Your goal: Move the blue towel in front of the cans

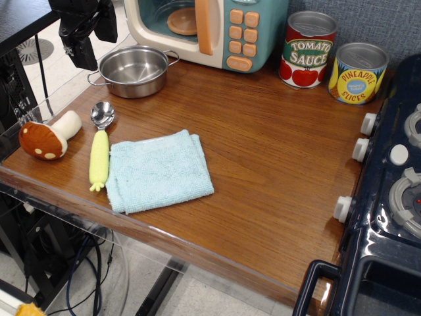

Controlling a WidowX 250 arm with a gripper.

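The blue towel (160,171) lies folded flat on the wooden table (276,171), near its front left edge. The two cans stand at the back right: the red-and-green Tomato Sauce can (307,51) and the yellow-and-blue Pineapple Slices can (358,73). My gripper (84,41) is a black shape at the top left, raised above the table left of the steel pot and far from the towel. Its fingers are not clear enough to tell open from shut. Nothing shows in it.
A steel pot (134,70) with two handles stands at the back left. A toy microwave (210,29) is behind it. A yellow-handled scoop (100,148) lies just left of the towel. A toy mushroom (47,137) is at the left edge. A dark blue toy stove (388,197) borders the right side.
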